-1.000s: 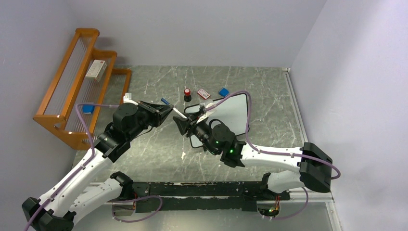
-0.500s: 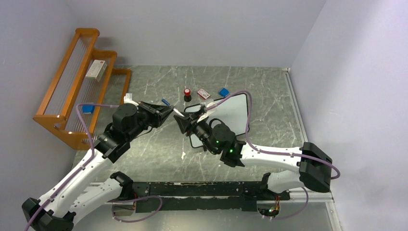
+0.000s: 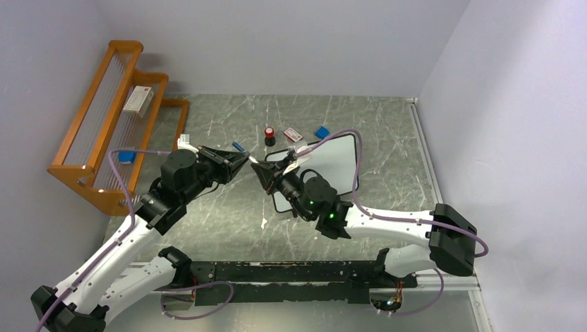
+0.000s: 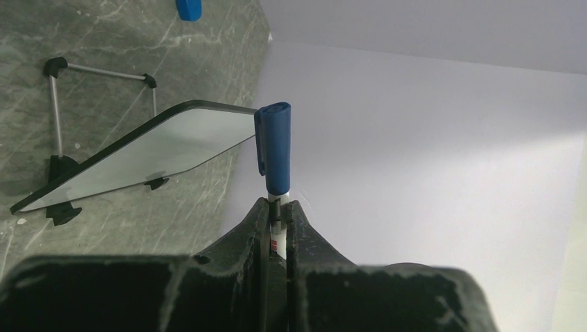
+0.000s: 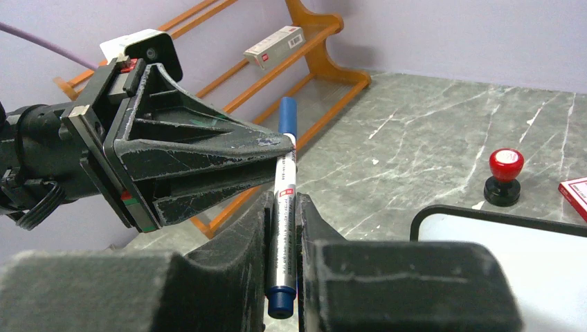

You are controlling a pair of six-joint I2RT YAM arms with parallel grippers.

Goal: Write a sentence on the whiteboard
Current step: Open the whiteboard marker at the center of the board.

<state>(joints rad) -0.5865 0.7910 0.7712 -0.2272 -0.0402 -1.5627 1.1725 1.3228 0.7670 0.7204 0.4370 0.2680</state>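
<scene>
Just left of the whiteboard [image 3: 332,160], which rests on its small feet on the tabletop [image 3: 387,124], both grippers meet tip to tip on one marker pen [image 5: 284,200]. The left gripper [image 3: 244,158] is clamped just below the blue cap [image 4: 277,149], and the right gripper [image 3: 257,173] is clenched around the white barrel.

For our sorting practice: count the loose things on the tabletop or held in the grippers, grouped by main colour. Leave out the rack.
Blue: 2 (blue block, marker pen with its blue cap)
Red: 2 (red-topped stamp, red card)
White: 1 (whiteboard)
Total: 5
</scene>
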